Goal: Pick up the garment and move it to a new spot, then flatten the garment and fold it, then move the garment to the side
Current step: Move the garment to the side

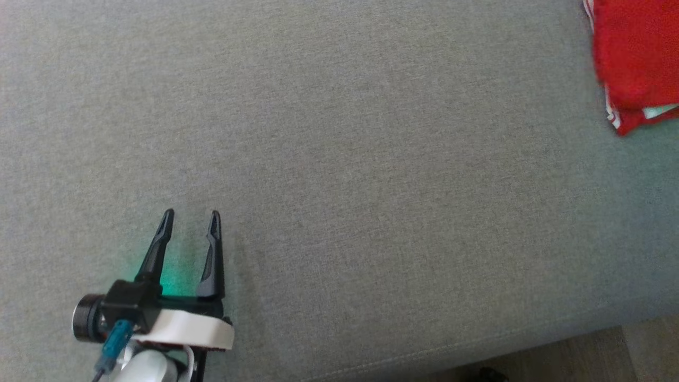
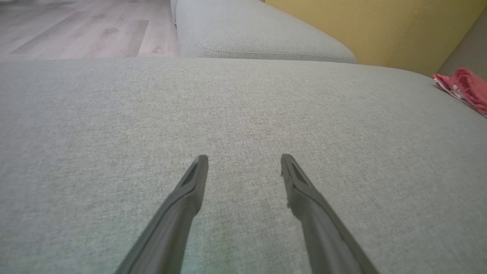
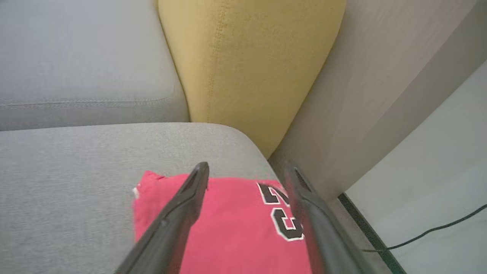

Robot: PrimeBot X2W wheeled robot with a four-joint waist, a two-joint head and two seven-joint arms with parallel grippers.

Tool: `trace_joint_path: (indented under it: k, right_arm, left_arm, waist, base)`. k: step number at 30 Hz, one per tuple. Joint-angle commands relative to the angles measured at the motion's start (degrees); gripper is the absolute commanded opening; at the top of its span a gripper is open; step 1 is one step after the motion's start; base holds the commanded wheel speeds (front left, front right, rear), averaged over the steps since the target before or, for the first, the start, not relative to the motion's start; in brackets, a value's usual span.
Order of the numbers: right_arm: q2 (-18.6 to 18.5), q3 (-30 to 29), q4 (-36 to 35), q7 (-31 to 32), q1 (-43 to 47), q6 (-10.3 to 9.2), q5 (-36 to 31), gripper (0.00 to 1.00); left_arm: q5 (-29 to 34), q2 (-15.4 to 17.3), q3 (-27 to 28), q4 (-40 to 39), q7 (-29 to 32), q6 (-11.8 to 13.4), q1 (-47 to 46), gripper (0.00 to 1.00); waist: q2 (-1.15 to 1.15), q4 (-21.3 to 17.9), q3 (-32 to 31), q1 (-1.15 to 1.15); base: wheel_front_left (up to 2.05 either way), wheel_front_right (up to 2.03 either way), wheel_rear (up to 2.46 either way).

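Judging from the folded red fabric garment (image 3: 236,228) lying on the grey sofa cushion (image 1: 371,185) just beneath the wide, empty jaws of the right gripper (image 3: 249,171), well apart from the equally wide left gripper (image 1: 191,213), the final move-aside looks done, so next the arm need only lift clear.

This looks like a home living room. A wide grey woven-fabric sofa seat (image 1: 371,159) with stitched seams meets a second grey seat cushion (image 2: 258,34) and a mustard-yellow upholstered back cushion (image 3: 247,64). Pale wood-plank flooring (image 2: 76,30) lies beside it, and a thin black cable (image 3: 430,232) trails near a beige wall panel (image 3: 380,95).
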Motion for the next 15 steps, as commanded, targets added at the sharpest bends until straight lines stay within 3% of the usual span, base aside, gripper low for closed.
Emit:
trace_joint_path:
  k: [1,10,15]
  right_arm:
    - [0.7,1.0,-1.7,-1.0,-1.7,0.37,-0.4,1.00]
    - [3.3,8.0,-2.9,-4.8,-1.4,0.37,1.9,1.00]
    - [4.4,12.8,-5.8,-7.3,2.0,0.37,4.1,1.00]
  left_arm:
    - [0.5,1.1,1.9,-1.8,0.2,0.2,-2.1,1.00]
    - [0.1,0.6,1.6,-1.4,0.0,0.3,-2.3,1.00]
    - [-1.0,-0.5,2.1,0.3,-1.3,0.0,-2.1,1.00]
  waist:
    - [0.00,-0.2,-0.1,-0.01]
    - [0.00,-0.1,-2.7,-0.01]
    - [0.00,1.7,-7.9,-0.01]
  base:
    - [0.00,0.00,0.00]
    - [0.00,0.00,0.00]
    - [0.00,0.00,0.00]
